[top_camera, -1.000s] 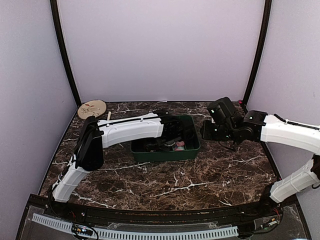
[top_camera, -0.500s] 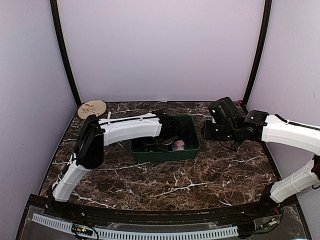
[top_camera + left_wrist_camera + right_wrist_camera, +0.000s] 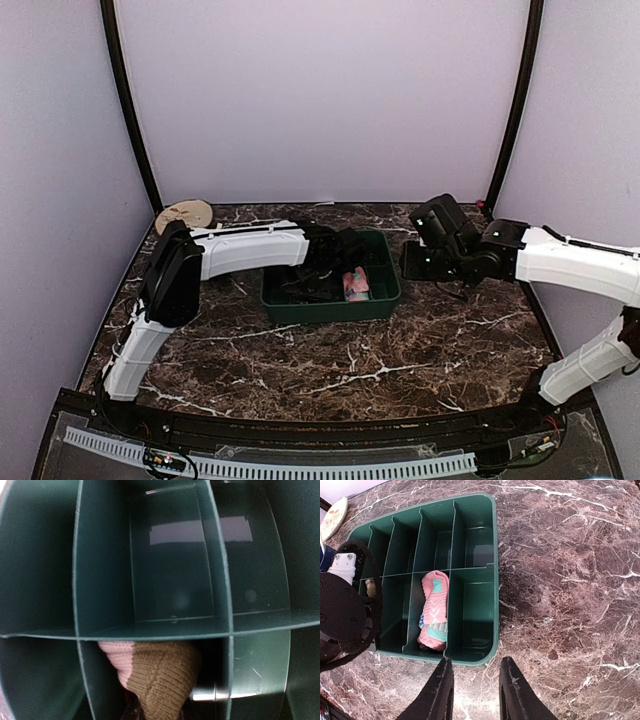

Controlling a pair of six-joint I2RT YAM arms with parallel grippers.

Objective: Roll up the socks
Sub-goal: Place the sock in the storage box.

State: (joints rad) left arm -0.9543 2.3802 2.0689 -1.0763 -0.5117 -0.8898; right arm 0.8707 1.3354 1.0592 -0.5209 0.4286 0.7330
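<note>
A: Where is the pink sock (image 3: pixel 434 611)?
B: Bundled up inside the green compartment tray (image 3: pixel 492 580), in the row nearer the right arm's camera, in the second compartment from the tray's end wall on that side. It is pink with mint-green patches and pale markings. Nothing touches it

A: And the tan sock (image 3: pixel 162 680)?
B: It is in the tray too, further along that same row and apart from the pink one. From the left wrist it shows as a lump of tan ribbed knit with a pale pink band on one side, sitting just under a cross divider at the bottom of the view. From the right wrist only a small tan scrap shows, beside the black wrist of the left arm

A: Is the left gripper (image 3: pixel 325 280) holding it?
B: Yes. The left arm reaches across and down into the tray, right at the tan sock, and its fingertips show on either side of it at the bottom edge of the left wrist view

A: And the right gripper (image 3: pixel 476 662)?
B: Its fingers stand apart with nothing between them. It hangs above the dark marbled worktop (image 3: pixel 350 370), just outside the tray's end wall, looking down at the tray

A: Anything else?
B: A round tan disc (image 3: pixel 185 213) lies at the back left corner of the worktop, well apart from the tray
</note>
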